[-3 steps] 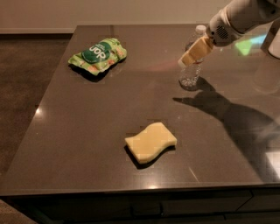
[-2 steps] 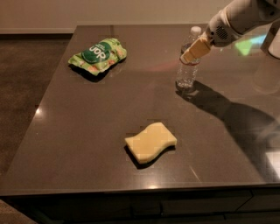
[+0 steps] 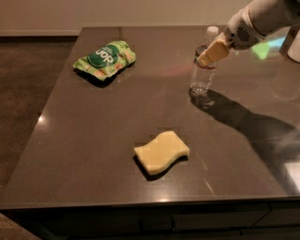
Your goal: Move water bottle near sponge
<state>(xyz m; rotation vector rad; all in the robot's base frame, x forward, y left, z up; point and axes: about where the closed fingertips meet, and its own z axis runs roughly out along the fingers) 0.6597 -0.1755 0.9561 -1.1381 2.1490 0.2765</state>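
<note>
The water bottle (image 3: 202, 80) stands upright in the far right part of the table, and I see the gripper (image 3: 205, 57) closed on its upper body, just under the white cap, with a tan finger (image 3: 214, 50) lying across the label band. I cannot tell if the base is touching the top or just off it.

The sponge (image 3: 161, 152) lies flat toward the near edge, left of the bottle and well apart from it, so I judge the carry is only beginning.

To do this well, I would keep the bottle vertical, lift it only enough to clear the surface, and bring it toward me and a little left. I would set it down beside the sponge's far right edge, not on the foam, where it could tip. The grasp is high on a light, ribbed bottle, so I would move slowly to stop the bottom swinging.

The table (image 3: 93, 126) is dark, glossy and reflective, which makes height hard to judge. A green snack bag (image 3: 105, 58) sits far left, off my path. Beyond are the dark floor (image 3: 28, 70) and a pale wall (image 3: 117, 14).
</note>
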